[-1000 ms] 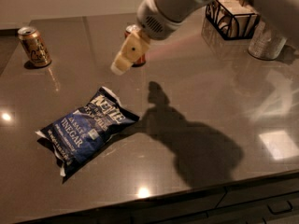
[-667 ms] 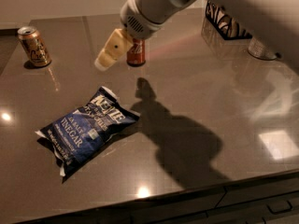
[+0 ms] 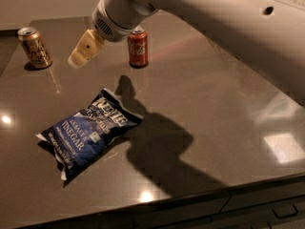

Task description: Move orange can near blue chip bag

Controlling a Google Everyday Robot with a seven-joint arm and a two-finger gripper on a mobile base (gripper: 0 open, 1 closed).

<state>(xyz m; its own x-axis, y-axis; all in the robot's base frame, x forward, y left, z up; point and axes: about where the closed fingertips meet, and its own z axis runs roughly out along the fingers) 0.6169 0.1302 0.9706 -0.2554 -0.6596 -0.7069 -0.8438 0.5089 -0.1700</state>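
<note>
Logging the gripper (image 3: 77,59) hanging over the far left part of the table (image 3: 214,104), pointing down and to the left at the end of the pale arm (image 3: 214,18) reaching in from the upper right. Placing it between the orange can (image 3: 35,47) and the red can (image 3: 137,47), touching neither and carrying nothing. Not managing to tell whether the jaws are spread or pressed together: showing up only as one cream wedge from this angle. Noting the orange can standing upright near the far left corner of the table, silver top up, dark script facing the camera, well apart from the blue chip bag (image 3: 88,130). Noting the bag lying flat and crinkled toward the near left side, white "VINEGAR" lettering running along it, long axis slanting from near left to far right. Recording the red can standing upright behind the bag's far end, apart from it. Seeing a broad dark shadow (image 3: 162,147) of the arm falling across the table just right of the bag, brushing its upper right edge. Spotting several bright light reflections on the glossy surface.
</note>
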